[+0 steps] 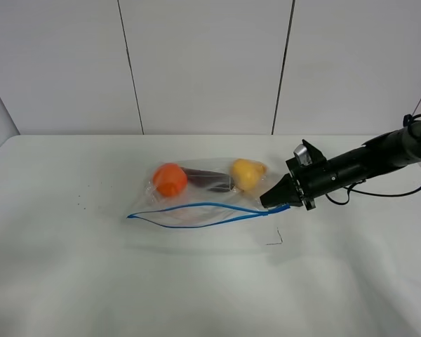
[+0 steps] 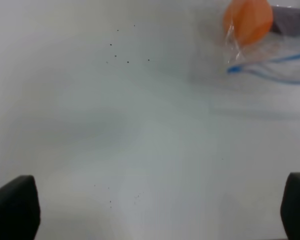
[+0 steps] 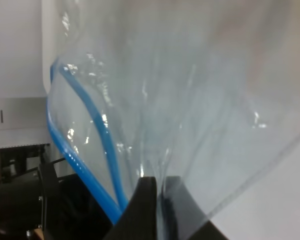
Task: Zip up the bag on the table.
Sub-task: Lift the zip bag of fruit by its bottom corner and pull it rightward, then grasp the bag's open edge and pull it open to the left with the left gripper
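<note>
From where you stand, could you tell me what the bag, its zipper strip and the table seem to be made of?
Thin, glossy clear plastic film for the bag: it crinkles, glints, and the produce shows through. Its zipper strip looks like smooth, stiffer blue plastic. Matte white for the table, perhaps laminate; no glare.

The bag (image 1: 203,200) is made of thin clear plastic, glossy and crinkled, with small bright reflections on its folds. Its zipper strip (image 1: 189,208) is blue plastic, smooth and a little shiny. Through the film, the orange fruit (image 1: 170,180) looks smooth and rather matt, and the yellow fruit (image 1: 247,173) has a soft shine. The table (image 1: 91,281) is white, matt and even. The right gripper (image 1: 270,201) is black and matt. The fingers (image 2: 14,207) of the left gripper (image 2: 150,215) look the same. The wall panels (image 1: 203,63) at the far side are white and matt.
</note>
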{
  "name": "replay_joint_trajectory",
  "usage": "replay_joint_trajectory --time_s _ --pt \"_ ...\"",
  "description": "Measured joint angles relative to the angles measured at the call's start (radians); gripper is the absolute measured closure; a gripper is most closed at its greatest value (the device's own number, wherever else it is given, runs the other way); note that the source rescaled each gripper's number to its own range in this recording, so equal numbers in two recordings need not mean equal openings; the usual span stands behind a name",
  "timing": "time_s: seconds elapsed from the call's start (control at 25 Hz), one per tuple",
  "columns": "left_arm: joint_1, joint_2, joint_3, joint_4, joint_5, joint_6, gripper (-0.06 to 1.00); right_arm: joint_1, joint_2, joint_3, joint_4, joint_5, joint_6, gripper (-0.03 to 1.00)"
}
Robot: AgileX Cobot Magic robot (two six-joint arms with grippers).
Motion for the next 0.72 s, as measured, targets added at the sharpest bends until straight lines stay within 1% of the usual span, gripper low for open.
replay_joint_trajectory --time_s 0.52,0.64,0.72 --pt "0.000 0.000 0.000 -0.002 -0.002 0.000 -0.06 0.000 -0.146 0.000 -0.009 0.001 0.034 0.97" --pt "0.000 0.014 -0.011 -0.012 -0.024 0.000 -0.05 0.000 -0.146 0.000 -0.022 0.001 0.037 0.97" --pt "0.000 0.070 -0.032 -0.017 -0.055 0.025 -0.04 0.000 -0.146 0.000 -0.024 0.001 0.038 0.97"
